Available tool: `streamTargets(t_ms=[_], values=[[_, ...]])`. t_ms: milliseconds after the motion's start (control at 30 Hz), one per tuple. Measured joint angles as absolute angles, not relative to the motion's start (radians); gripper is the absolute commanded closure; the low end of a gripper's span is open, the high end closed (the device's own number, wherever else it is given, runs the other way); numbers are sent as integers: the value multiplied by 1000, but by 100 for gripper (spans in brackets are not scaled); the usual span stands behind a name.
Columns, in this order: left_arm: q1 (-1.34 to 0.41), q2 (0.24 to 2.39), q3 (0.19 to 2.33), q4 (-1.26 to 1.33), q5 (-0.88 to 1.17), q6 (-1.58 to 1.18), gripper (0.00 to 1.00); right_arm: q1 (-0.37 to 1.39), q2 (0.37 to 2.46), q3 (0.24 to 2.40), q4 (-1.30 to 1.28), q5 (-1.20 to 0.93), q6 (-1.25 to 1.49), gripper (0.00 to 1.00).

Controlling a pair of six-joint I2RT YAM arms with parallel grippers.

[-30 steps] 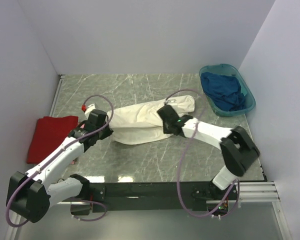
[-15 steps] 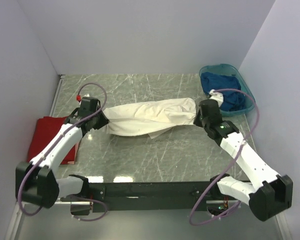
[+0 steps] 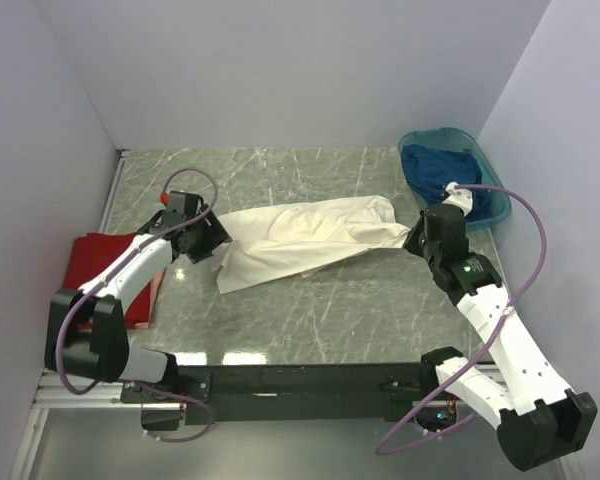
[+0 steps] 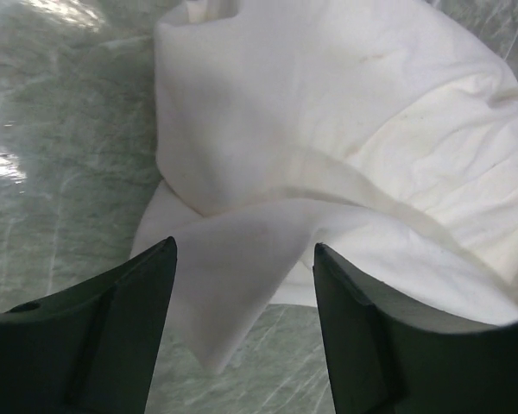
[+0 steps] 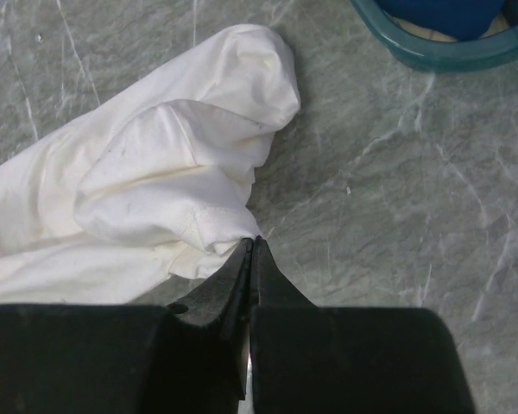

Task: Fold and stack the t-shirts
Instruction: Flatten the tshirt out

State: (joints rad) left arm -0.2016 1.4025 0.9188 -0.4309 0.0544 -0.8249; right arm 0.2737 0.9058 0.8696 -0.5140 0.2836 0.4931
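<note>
One shirt folded, two to go

We count the red t-shirt (image 3: 95,262) as done, lying folded at the table's (image 3: 330,310) left edge. The cream-white t-shirt (image 3: 300,240) lies bunched in a long strip across the middle, not yet folded. The dark blue t-shirt (image 3: 442,172) sits in the teal basin (image 3: 495,205) at the far right corner. Our left pincer (image 4: 243,259) stands wide over the cream shirt's left end, gripping nothing. The right pincer (image 5: 251,246) is closed, apparently pinching the hem at its right end.
</note>
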Motion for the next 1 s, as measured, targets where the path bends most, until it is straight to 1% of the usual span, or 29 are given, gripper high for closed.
streamTargets(t_ms=[33,133,200,300,333,433,600,733,833,1000], values=[[-202,1388,911,-431,40,-825,27,272,906,869,-517,279,493,100],[-202,1304,874,-448,-27,-828,23,270,906,865,-517,265,493,100],[-202,1226,855,-473,-75,-829,24,270,906,863,-518,257,493,100],[-202,1135,847,-490,-120,-832,29,270,906,863,-517,241,493,100],[-203,1107,839,-489,-133,-835,35,270,906,863,-517,238,493,100],[-231,1041,778,-485,-180,-860,41,270,906,862,-517,221,493,100],[-350,965,613,-506,-260,-966,47,270,906,862,-516,192,493,100],[-433,942,527,-517,-291,-1039,49,270,906,862,-513,181,493,100],[-482,964,512,-509,-311,-1071,50,270,906,862,-510,171,493,100],[-510,1063,512,-444,-334,-1082,46,270,906,862,-509,159,494,100]])
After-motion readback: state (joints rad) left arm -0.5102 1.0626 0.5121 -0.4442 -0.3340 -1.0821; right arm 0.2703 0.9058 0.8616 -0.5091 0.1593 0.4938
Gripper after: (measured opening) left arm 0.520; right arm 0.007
